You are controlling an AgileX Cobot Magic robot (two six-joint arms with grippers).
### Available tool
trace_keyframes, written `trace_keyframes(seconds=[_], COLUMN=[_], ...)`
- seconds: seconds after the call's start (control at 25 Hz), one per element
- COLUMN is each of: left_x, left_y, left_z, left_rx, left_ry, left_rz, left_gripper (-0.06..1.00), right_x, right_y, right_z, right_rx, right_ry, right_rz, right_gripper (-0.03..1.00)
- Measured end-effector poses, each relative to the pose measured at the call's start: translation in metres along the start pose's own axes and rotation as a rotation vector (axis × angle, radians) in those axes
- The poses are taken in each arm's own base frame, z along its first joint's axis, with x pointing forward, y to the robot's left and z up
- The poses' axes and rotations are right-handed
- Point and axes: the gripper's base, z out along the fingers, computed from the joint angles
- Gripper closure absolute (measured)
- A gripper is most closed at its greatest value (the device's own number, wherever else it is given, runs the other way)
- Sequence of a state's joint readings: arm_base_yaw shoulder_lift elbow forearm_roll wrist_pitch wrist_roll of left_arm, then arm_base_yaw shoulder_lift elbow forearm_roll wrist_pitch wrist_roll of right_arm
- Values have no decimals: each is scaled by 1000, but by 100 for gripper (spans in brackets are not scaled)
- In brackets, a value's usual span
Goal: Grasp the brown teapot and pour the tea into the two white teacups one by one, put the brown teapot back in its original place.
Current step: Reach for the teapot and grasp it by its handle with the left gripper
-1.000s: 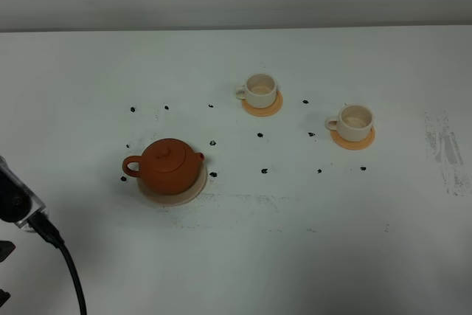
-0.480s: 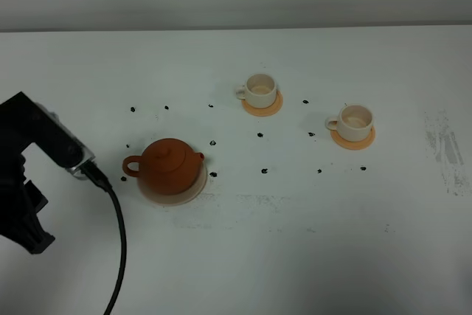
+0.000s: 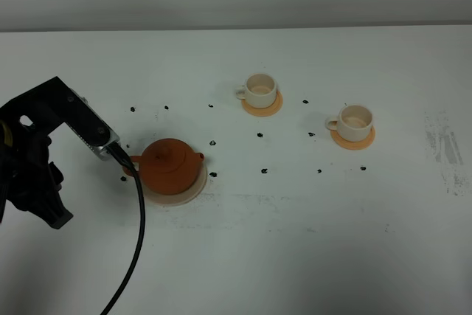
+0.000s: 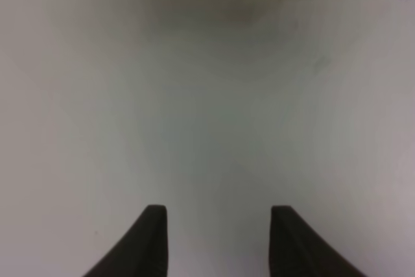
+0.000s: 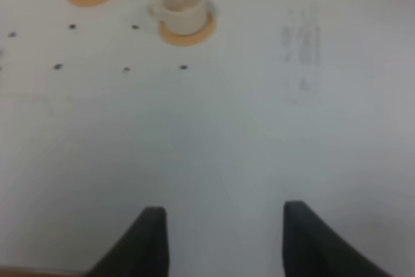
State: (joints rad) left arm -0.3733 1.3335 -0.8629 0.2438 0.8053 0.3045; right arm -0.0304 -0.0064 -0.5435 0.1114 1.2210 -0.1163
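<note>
White table [image 3: 295, 241], dotted with small black marks, fills every view. On it the brown teapot [image 3: 171, 166] sits upright on its beige saucer [image 3: 193, 191], lid on. Its loop handle [image 3: 127, 170] points toward the left arm [image 3: 44, 153]. The nearer cup [image 3: 260, 91] and the farther cup [image 3: 355, 120] stand well apart from it on orange coasters [image 3: 262, 107], and no dark tea shows in either. Both arms' jaws are spread and grasp nothing; the left jaws hang over bare table just short of the pot. The step looks like the reach. Line the left jaws up with the handle, come in level, and close only once the loop sits between them, so the pot lifts without tipping.
</note>
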Motion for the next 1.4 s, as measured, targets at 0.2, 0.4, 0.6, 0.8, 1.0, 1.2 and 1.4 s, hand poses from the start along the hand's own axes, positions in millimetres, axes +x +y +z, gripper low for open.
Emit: trace_keyframes(seconds=[0.2,0.4,0.6,0.8,1.0,1.2,1.4], left_x=[0,0,0,0,0,2,4], left_y=[0,0,1,0,0,-1,-2], left_z=[0,0,0,0,0,4,5], left_rx=[-3,-4,-6,-5,-3,13,22], left_ry=[2,-3,-5,-5,1,44,68], left_rz=[3,3,5,5,17,32,40], left_gripper=[55,55,55,55,55,55,55], right_x=[1,-3,-4,-6,-5,-5,-6], right_y=[-9,-10,-9,-8,-8,-6,-1], right_z=[-1,1,9,10,10,9,9], right_rx=[104,90,73,62,62,83,39], right_ry=[7,-34,-73,-81,-83,-91,-97], right_rz=[20,25,31,35,35,69,99], right_gripper=[55,55,55,55,55,55,55])
